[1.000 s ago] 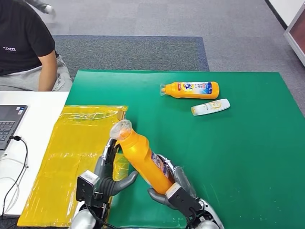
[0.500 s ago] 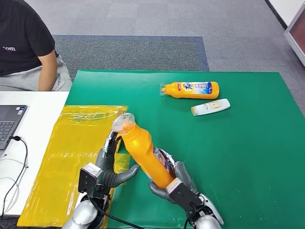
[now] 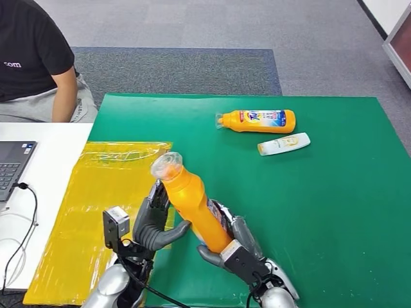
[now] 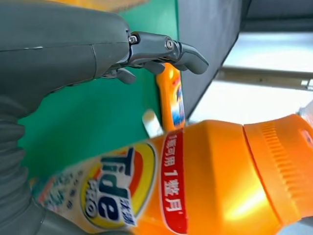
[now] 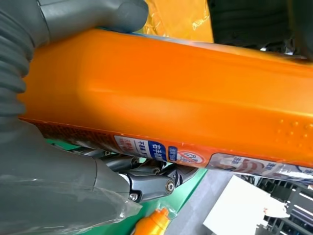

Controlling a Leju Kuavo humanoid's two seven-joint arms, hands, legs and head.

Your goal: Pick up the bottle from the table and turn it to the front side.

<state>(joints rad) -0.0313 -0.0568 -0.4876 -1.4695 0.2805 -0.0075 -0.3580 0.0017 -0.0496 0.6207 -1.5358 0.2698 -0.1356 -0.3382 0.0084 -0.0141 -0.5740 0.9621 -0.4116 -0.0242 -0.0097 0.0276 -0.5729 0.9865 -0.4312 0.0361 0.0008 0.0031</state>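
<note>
The orange bottle (image 3: 194, 204) is held off the table near the robot's body, tilted, its long axis running from its base low at the right hand up and left to its clear-wrapped cap (image 3: 166, 165). The right hand (image 3: 232, 239) grips the bottle's lower body, thumb on one side and fingers wrapped around the label side; the right wrist view shows the plain orange side (image 5: 177, 93) pressed against the palm. The left hand (image 3: 154, 221) stands just beside the bottle's shoulder, its fingers apart with nothing in them, thumb reaching toward the bottle; whether it touches cannot be told. The left wrist view shows the Tide label (image 4: 114, 188).

Under the left hand lies a yellow plastic sheet (image 3: 92, 199) on the green mat (image 3: 329, 212). Farther off lie a second orange bottle (image 3: 257, 120) and a small white bottle (image 3: 283, 144), well apart from the hands. A laptop (image 3: 12, 163) sits at the left, and a person (image 3: 34, 61) sits beyond.
</note>
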